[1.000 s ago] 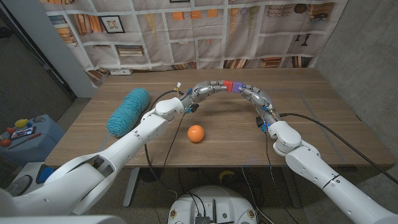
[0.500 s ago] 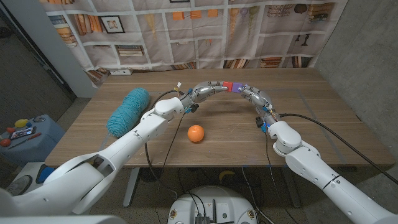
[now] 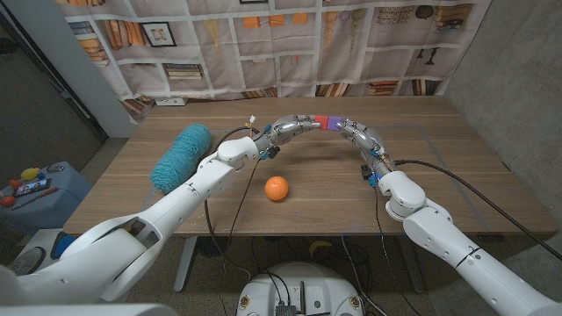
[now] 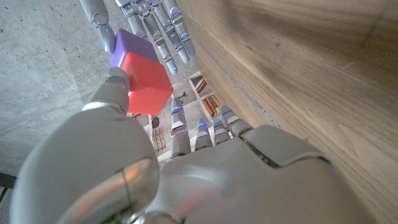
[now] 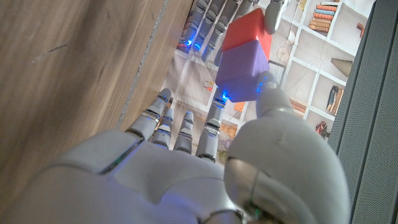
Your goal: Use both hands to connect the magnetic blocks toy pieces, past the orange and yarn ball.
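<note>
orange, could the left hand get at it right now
Probably not yet: the left hand holds the red block, joined to the purple block in the right hand. The orange lies unobstructed.

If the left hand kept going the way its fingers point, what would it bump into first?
Most likely the right hand. The left hand points across at it, with the joined red block and purple block held between them; depth is hard to judge.

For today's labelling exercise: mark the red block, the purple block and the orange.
red block (image 4: 146, 81), left wrist view, its front face
purple block (image 5: 242, 71), right wrist view, its broad face
orange (image 3: 277, 188), head view, its middle
</note>
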Available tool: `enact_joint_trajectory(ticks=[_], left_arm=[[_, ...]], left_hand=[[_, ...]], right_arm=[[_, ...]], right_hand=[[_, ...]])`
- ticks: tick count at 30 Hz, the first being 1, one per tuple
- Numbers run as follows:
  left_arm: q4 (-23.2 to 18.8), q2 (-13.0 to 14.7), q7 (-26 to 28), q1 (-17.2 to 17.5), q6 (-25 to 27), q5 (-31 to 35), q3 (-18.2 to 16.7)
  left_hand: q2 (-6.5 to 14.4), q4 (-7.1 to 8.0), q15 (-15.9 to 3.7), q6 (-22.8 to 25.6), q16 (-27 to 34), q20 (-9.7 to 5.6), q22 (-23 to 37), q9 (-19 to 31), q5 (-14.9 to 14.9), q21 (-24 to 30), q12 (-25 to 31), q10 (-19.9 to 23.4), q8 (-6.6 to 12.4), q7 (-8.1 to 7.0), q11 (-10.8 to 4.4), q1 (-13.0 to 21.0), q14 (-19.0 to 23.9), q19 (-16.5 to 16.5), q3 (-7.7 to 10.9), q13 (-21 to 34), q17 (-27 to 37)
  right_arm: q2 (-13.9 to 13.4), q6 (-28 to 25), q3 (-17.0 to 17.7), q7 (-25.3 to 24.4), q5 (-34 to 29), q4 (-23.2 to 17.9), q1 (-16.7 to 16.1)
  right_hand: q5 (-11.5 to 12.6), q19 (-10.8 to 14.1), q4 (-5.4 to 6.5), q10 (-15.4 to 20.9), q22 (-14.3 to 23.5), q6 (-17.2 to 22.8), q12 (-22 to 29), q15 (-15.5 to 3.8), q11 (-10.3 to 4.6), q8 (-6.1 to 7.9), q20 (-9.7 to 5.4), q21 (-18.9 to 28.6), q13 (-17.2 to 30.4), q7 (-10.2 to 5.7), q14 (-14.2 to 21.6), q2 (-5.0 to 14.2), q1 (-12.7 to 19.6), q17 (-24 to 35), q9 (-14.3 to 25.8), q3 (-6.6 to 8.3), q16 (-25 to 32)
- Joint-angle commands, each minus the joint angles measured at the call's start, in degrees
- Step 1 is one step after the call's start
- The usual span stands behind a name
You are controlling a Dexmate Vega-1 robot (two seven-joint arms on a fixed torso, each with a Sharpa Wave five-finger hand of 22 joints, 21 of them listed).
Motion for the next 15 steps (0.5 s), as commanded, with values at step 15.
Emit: enact_joint_trajectory(ticks=[15], left_arm=[[2.39, -0.59, -2.73, -0.88, -1.02, -1.46, -0.33]], left_hand=[[-1.35, 0.31, 1.69, -4.4, -0.04, 1.07, 0.23, -0.18, -0.53, -0.43, -0.11, -2.64, 0.01, 1.37, 2.08, -0.86, -2.25, -1.73, -0.51, 0.35, 0.31]], right_arm=[[0.76, 0.32, 0.26, -0.84, -0.2, 0.73, 0.14]], right_hand=[[0.43, 0.46, 0.11, 0.53, 0.17, 2.46, -0.07, -0.05, -0.14, 2.44, 0.09, 0.31, 0.11, -2.16, 0.64, 4.14, 1.47, 0.1, 0.14, 0.07, -0.2]])
